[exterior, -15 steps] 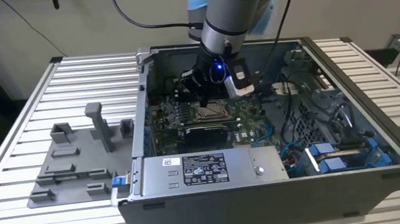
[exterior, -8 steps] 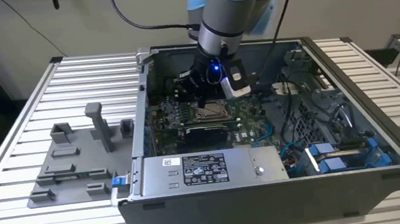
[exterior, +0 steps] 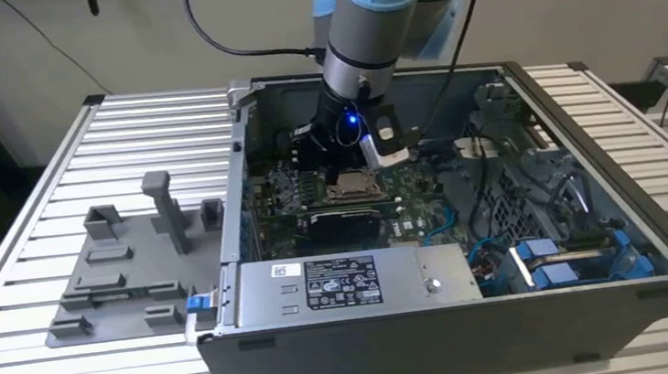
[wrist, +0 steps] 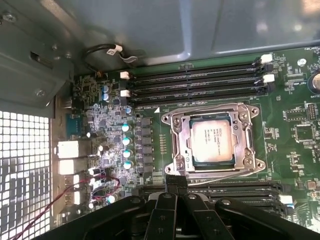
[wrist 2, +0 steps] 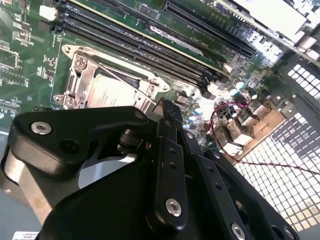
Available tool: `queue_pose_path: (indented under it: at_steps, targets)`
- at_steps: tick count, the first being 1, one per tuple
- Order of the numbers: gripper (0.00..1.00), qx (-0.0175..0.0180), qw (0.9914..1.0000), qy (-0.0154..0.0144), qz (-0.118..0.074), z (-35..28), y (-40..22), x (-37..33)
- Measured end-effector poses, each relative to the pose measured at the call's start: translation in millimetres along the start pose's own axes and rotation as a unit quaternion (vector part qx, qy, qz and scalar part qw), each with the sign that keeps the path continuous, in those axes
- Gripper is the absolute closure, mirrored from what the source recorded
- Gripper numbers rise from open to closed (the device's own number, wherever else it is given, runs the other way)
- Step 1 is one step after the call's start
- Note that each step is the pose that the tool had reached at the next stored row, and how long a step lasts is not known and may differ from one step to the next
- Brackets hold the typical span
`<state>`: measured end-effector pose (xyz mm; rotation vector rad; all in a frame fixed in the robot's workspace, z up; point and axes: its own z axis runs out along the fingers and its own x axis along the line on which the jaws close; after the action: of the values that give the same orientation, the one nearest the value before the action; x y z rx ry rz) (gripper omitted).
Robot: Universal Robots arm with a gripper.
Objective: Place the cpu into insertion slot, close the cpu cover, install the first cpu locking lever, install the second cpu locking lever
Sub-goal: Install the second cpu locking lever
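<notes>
**Robot gripper hovering at CPU socket, chip seated under its frame**

In both wrist views, the gripper (wrist: 175,181) is hanging just beside the socket's edge, its black fingers drawn together with nothing between them. That posture is suggesting a poke or push at the socket hardware rather than a carry.

Just beyond the tips, the one cpu (wrist: 212,141) is lying flat in its insertion slot, silver top facing up. The single cpu cover (wrist: 245,135) is lying down around it, framing the chip through its window, presumably to hold it square in the socket. Thin wire levers are running along the frame's sides; whether they are latched is not clear.

Past the socket, four long memory slots (wrist: 195,82) are lying in parallel on the green motherboard (wrist: 290,130).

In the exterior view, the arm (exterior: 373,18) is reaching down from the upper centre into the open computer case (exterior: 445,323), which is lying on its side so the board faces upward. At the exterior view's left, one grey fixture tray (exterior: 121,263) is resting on the slatted table (exterior: 122,152), and two blue caddies (exterior: 543,259) are sitting at lower right.
</notes>
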<state>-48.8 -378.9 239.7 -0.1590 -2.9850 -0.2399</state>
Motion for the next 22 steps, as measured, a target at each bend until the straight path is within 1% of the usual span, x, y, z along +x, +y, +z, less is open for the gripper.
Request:
queue_pose_path:
  at_steps: [4,8,15,22]
  targets:
    - [0.89,0.0035,0.99999,-0.0017,0.001,7.0,1.2,5.1]
    - [0.89,0.0052,0.99998,-0.0032,0.003,13.3,1.7,7.3]
    - [0.89,0.0046,0.99995,-0.0081,0.004,24.3,1.5,9.1]
    - [0.89,0.0041,0.99992,-0.0102,0.006,32.0,1.9,12.4]
